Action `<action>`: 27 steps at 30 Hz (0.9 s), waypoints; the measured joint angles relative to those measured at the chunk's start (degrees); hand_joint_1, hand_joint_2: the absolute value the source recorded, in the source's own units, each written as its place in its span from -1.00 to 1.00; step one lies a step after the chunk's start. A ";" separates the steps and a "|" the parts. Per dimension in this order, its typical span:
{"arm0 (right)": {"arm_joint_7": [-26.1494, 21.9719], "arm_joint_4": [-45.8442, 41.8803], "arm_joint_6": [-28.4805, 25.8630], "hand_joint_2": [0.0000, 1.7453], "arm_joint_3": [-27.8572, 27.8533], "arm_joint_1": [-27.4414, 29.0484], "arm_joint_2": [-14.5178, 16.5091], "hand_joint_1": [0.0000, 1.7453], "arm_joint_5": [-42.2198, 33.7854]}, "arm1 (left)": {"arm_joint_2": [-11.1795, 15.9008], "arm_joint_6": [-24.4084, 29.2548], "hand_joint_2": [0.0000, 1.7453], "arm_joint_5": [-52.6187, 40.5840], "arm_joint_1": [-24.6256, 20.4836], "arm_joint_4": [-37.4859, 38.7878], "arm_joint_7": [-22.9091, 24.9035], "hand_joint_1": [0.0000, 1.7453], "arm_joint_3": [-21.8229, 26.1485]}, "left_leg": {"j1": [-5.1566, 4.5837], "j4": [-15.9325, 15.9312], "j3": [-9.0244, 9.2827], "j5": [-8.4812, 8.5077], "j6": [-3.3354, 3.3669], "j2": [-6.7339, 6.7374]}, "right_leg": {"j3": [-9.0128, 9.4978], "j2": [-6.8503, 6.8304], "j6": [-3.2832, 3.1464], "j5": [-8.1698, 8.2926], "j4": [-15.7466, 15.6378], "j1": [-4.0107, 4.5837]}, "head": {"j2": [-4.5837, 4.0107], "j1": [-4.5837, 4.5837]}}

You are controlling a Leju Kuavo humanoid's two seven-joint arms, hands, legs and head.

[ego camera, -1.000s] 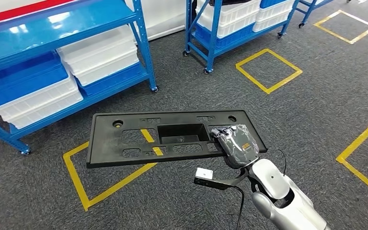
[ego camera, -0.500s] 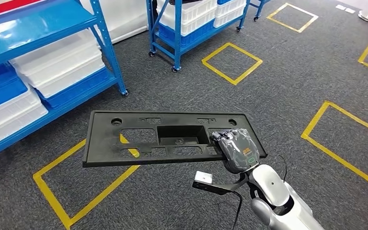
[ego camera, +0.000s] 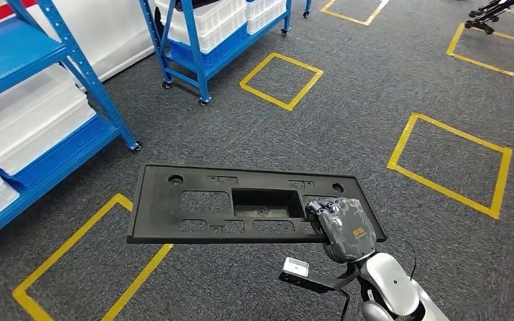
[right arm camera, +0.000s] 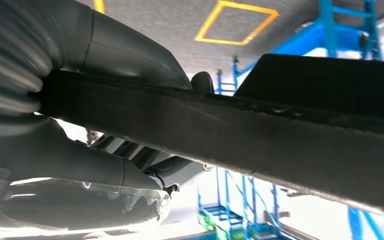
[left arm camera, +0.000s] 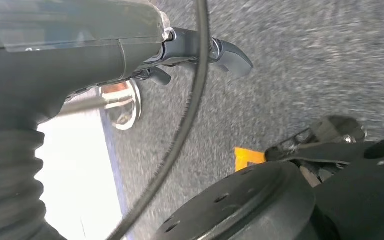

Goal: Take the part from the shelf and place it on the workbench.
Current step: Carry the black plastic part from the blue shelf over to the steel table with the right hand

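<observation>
**Q:** Which step am I on?

**Me:** Carrying, I'd say. Left of the part stands the blue shelf. My right hand grips the part's right end and holds it flat above the carpet. Next I need to find the workbench.

**Q:** Left hand?

**Me:** Open, nothing in its fingers.

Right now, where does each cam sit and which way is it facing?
Head view: high on the body, looking forward and down at carpet floor and blue shelves; right hand holds the black part.
Left wrist view: behind the left hand, facing the floor.
Right wrist view: behind the right hand, along the part's edge toward the shelves.
Shared: head and right wrist views both show part, hand, shelves.
</observation>
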 joint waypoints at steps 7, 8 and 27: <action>0.22 -1.38 0.04 1.00 -0.50 1.86 0.00 1.00 0.59 | -0.30 0.51 1.00 -1.02 -0.24 -0.18 0.40 -1.00 -1.80 | 0.16 -13.52 4.31 6.96 0.91 -4.69 | -1.55 5.40 1.64 0.33 1.55 -0.09 | 0.00 -0.02; 0.26 -1.50 0.09 1.00 -0.54 2.07 0.02 1.00 0.76 | -0.40 0.74 1.00 -1.27 -0.31 -0.31 0.48 -1.00 -1.99 | 0.24 -14.11 4.53 6.82 1.31 -4.12 | -1.95 5.63 1.96 0.50 1.58 -0.12 | 0.00 -0.01; -0.46 1.09 2.84 1.00 2.38 -6.83 0.92 1.00 -6.58 | 0.60 -1.44 1.00 -7.29 -10.18 -7.93 9.14 -1.00 -0.69 | -0.11 -8.03 3.39 1.38 0.75 0.48 | -2.16 -2.22 -0.45 2.46 -0.85 1.08 | 0.00 0.00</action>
